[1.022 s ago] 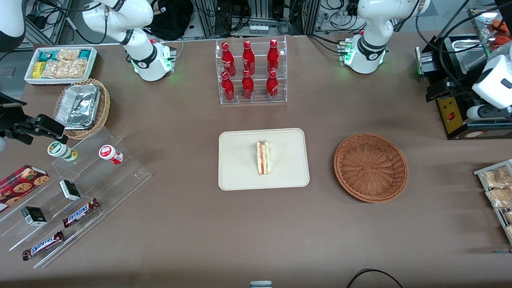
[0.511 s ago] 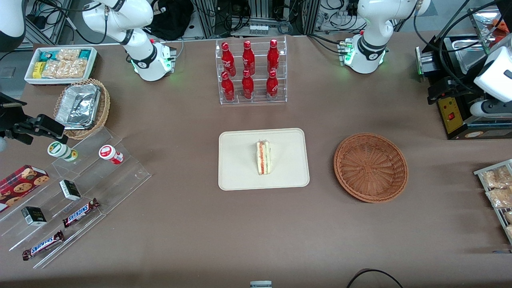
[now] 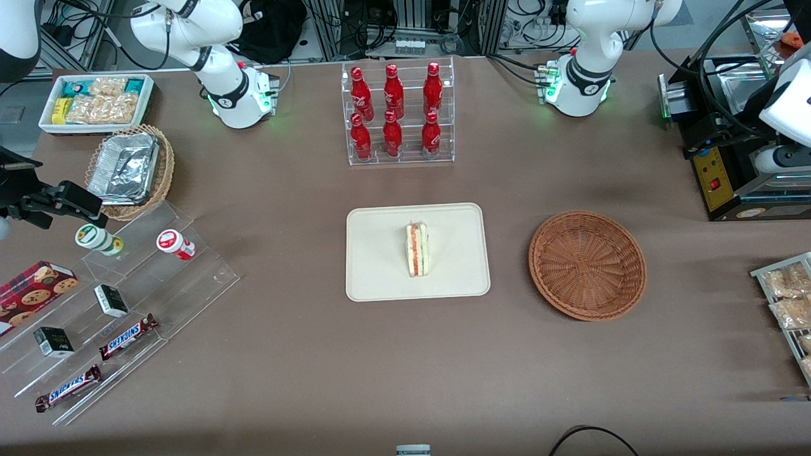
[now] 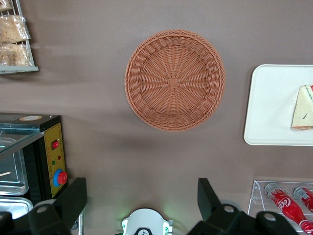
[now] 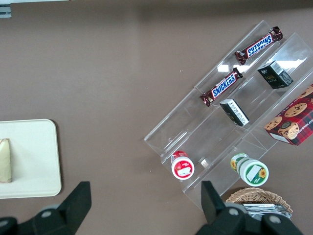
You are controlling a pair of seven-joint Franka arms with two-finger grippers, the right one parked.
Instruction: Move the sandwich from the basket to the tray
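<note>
i read the job as finished: the sandwich (image 3: 417, 249) lies on the tray (image 3: 374, 278), roughly at the tray's middle, and nothing is touching it. the basket (image 3: 587, 265) sits beside the tray, toward the working arm's end of the table, well apart from the tray's rim, and it holds nothing.

my gripper (image 4: 141, 196) hangs high above the table, well clear of the tray, looking straight down with the basket full in its wrist view and only one end of the tray showing. its two fingers (image 4: 73, 196) stand wide apart with nothing between them, so the hand is released and empty. in the front view the gripper itself and part of the arm show at the working arm's end, above the black machine (image 3: 719, 171) that stands beside the basket.

so the step in hand, as i judge it, is the pull-back after the drop. the next move calls for very little: park the arm away from the tray, staying high enough to clear the rack of red bottles (image 3: 396, 114), which stands farther from the front camera than the tray. i'd leave the sandwich alone.
</note>
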